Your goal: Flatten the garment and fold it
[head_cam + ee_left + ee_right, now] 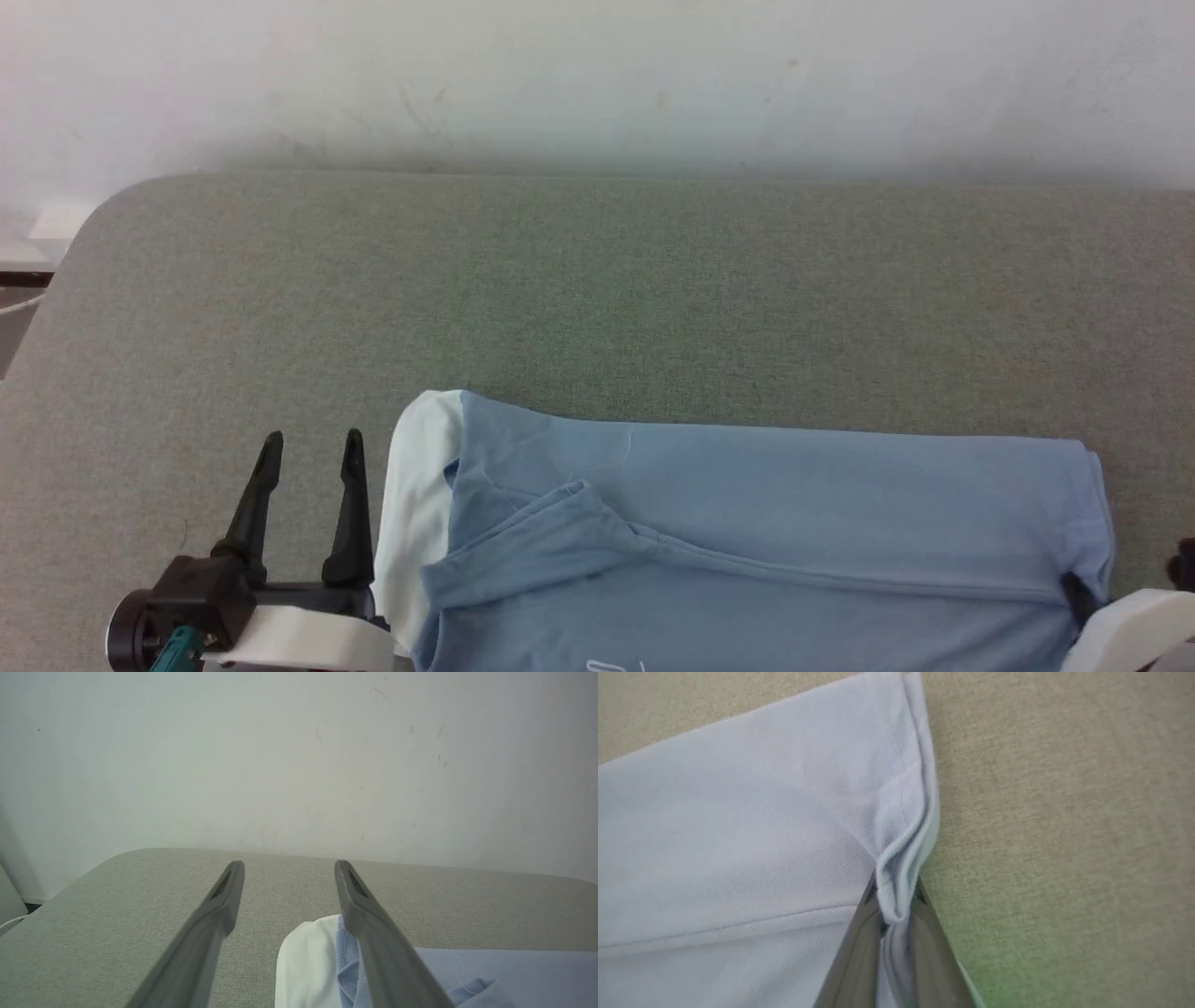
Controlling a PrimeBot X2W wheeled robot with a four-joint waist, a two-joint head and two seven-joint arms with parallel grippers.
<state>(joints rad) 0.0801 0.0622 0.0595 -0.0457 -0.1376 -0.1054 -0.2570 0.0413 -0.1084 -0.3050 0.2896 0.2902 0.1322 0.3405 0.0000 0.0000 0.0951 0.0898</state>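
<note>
Grey-green fabric covered the table (597, 280) beneath a pale, scuffed wall (597, 75). The right gripper (896, 893) was closed tight on a bunched fold of hem at the right-hand edge of the garment (747, 504). The left gripper (313, 439) stood wide apart and empty over bare table, just beside the white collar (420, 485). The light blue shirt lay flat along the table's near side, collar toward the robot's left, one sleeve folded across its body.
</note>
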